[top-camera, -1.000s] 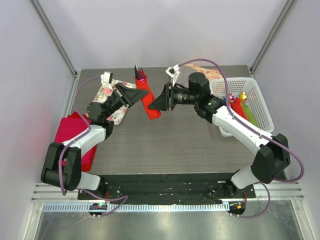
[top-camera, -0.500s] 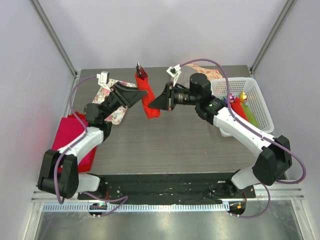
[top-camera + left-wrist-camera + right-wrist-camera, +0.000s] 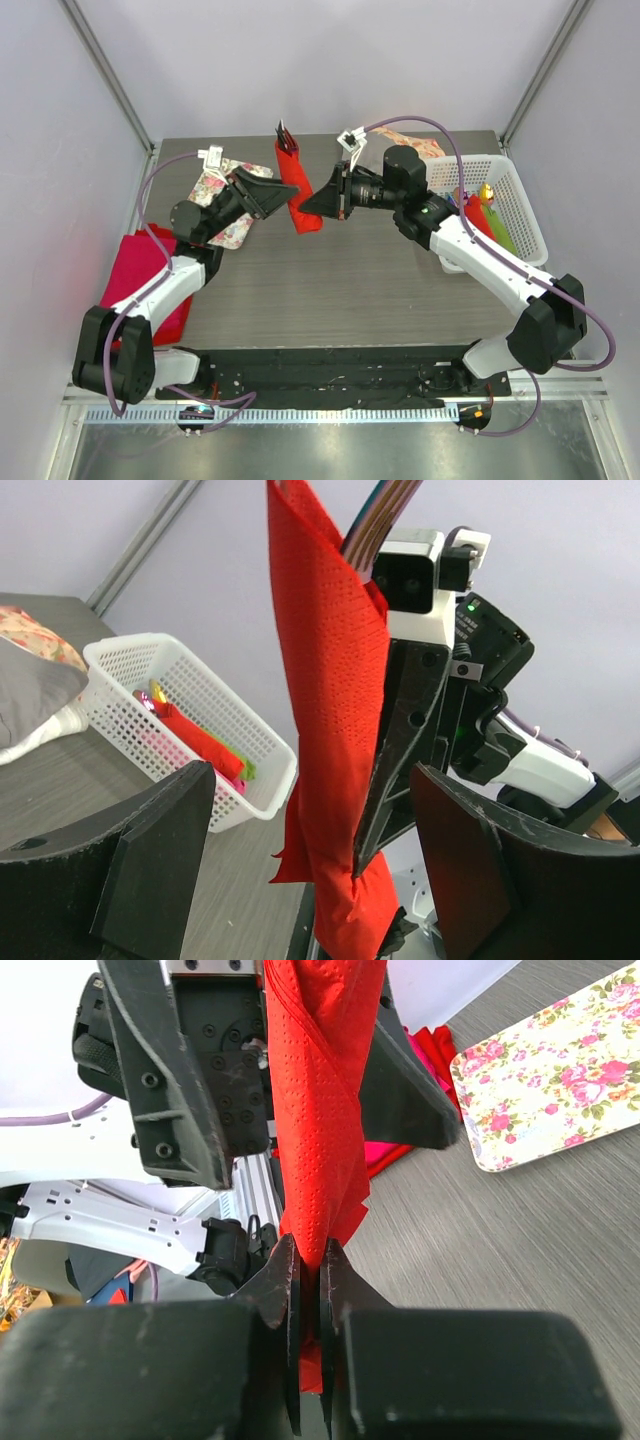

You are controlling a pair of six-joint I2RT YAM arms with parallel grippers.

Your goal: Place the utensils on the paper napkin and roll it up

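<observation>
Hanging napkin (image 3: 298,192): one red roll, near upright above the table (image 3: 340,290), between the two grippers.
Utensils (image 3: 284,134): dark tips stick out of the napkin's top end; how many, I cannot tell.
Right gripper (image 3: 309,208): just right of the napkin, jaws pressed together, pinching its lower part.
Left gripper (image 3: 281,197): just left of the napkin, jaws spread wide.
Right wrist view alone: shows the pinch close up and the napkin's dotted embossing.
Left wrist view: shows one finger (image 3: 160,865) on either side of the napkin, neither touching it, and a loose flap at the roll's lower edge.
Basket (image 3: 520,215): one, white mesh, well right of the napkin, holding red and green rolls.
Tray (image 3: 228,205): one, floral, left of the napkin, under the left arm.
Floral piece (image 3: 415,145): one, right of the napkin, partly hidden by the right arm.
Cloth stack (image 3: 140,270): one, magenta, far left of the napkin; the top view alone shows most of it.
</observation>
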